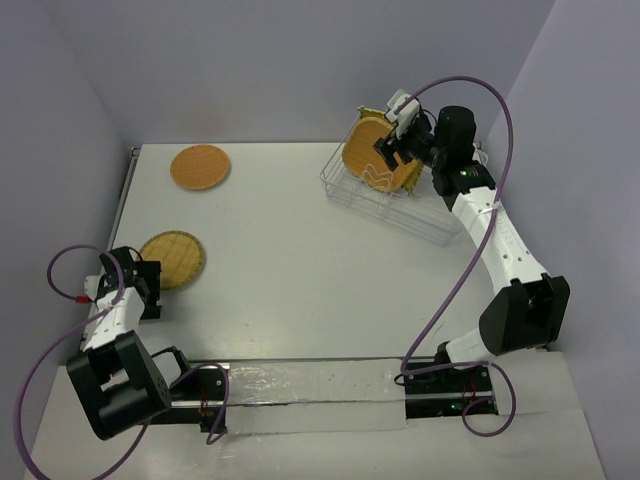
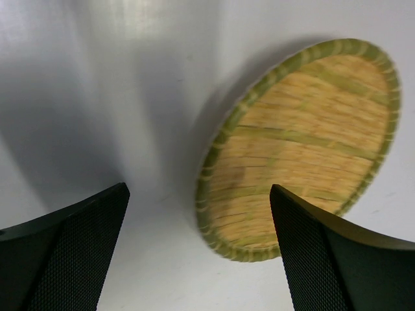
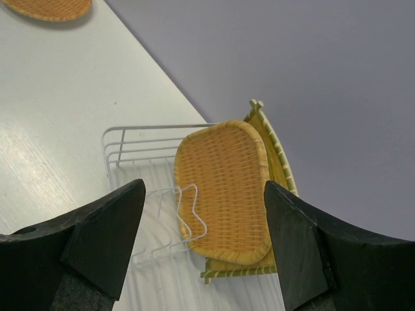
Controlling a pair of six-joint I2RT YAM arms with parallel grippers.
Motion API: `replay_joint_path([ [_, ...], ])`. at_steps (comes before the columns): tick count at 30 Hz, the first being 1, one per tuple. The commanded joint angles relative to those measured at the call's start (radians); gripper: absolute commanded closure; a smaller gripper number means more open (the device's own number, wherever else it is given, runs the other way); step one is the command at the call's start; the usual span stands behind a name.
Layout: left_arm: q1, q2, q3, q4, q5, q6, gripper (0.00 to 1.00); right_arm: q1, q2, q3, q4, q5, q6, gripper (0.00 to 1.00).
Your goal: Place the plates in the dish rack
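White table (image 1: 300, 270), lavender walls (image 1: 250, 60), and the rack (image 1: 350, 195) sits at 1 o'clock; the right wrist view separates its two standing plates, orange square (image 3: 220, 188) fronting yellow square (image 3: 277, 155), half hidden. Spread, empty, right gripper (image 3: 204, 184) faces them; left gripper (image 2: 198, 189) spread too, yellow round (image 2: 305, 142) flat at 9 o'clock, orange round (image 1: 199, 166) at 11.

Robot lab cell, white table (image 1: 300, 290), plain purple walls (image 1: 300, 70) — 2 bolted arms (image 1: 505, 250).
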Motion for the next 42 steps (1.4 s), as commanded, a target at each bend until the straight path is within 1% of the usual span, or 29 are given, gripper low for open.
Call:
replay_joint_path([
  [1,0.008,0.112,-0.023,0.173,0.070,0.042,0.03,0.006,-0.059,-0.025,0.022,0.018,0.023,0.19],
  [3,0.008,0.172,-0.019,0.199,0.094,0.046,0.06,0.006,-0.067,-0.028,0.022,0.025,0.029,0.19],
  [5,0.008,0.225,-0.015,0.215,0.109,0.050,0.16,0.006,-0.079,-0.033,0.022,0.027,0.031,0.19],
  [7,0.008,0.249,-0.014,0.224,0.119,0.054,0.23,0.005,-0.089,-0.040,0.022,0.028,0.032,0.19],
  [11,0.008,0.302,-0.003,0.231,0.119,0.087,0.45,0.006,-0.132,-0.060,0.023,0.031,0.033,0.19],
  [12,0.008,0.316,0.004,0.225,0.122,0.092,0.52,0.006,-0.139,-0.065,0.025,0.030,0.033,0.19],
  [14,0.008,0.334,0.018,0.224,0.129,0.109,0.69,0.006,-0.163,-0.080,0.025,0.028,0.038,0.19],
  [16,0.008,0.340,0.019,0.239,0.150,0.118,0.96,0.006,-0.177,-0.092,0.025,0.029,0.038,0.19],
  [17,0.008,0.338,0.021,0.240,0.154,0.118,0.99,0.006,-0.186,-0.098,0.025,0.029,0.038,0.19],
  [20,0.007,0.302,0.033,0.243,0.176,0.160,1.00,0.007,-0.231,-0.128,0.034,0.017,0.044,0.19],
  [22,0.004,0.265,0.052,0.236,0.190,0.193,1.00,0.009,-0.255,-0.150,0.057,-0.007,0.077,0.19],
  [24,-0.020,0.194,0.065,0.234,0.201,0.217,1.00,0.020,-0.275,-0.161,0.086,-0.037,0.138,0.19],
  [26,-0.058,0.082,0.073,0.245,0.202,0.236,1.00,0.036,-0.284,-0.159,0.094,-0.059,0.204,0.18],
  [28,-0.119,-0.022,0.091,0.255,0.196,0.270,1.00,0.077,-0.281,-0.147,0.095,-0.068,0.284,0.18],
  [29,-0.169,-0.085,0.099,0.261,0.189,0.284,1.00,0.096,-0.277,-0.146,0.096,-0.078,0.348,0.18],
  [30,-0.180,-0.099,0.107,0.266,0.188,0.294,1.00,0.100,-0.273,-0.146,0.096,-0.091,0.363,0.18],
  [34,-0.325,-0.231,0.139,0.322,0.239,0.378,1.00,0.222,-0.259,-0.188,0.120,-0.103,0.481,0.18],
  [36,-0.375,-0.254,0.156,0.327,0.277,0.405,1.00,0.251,-0.240,-0.211,0.126,-0.159,0.514,0.18],
  [37,-0.401,-0.257,0.164,0.335,0.294,0.423,1.00,0.255,-0.220,-0.221,0.127,-0.221,0.538,0.18],
  [38,-0.413,-0.259,0.168,0.339,0.311,0.438,1.00,0.256,-0.210,-0.226,0.127,-0.253,0.550,0.18],
  [42,-0.533,-0.270,0.171,0.443,0.465,0.505,1.00,0.256,-0.113,-0.230,0.127,-0.459,0.647,0.17],
])
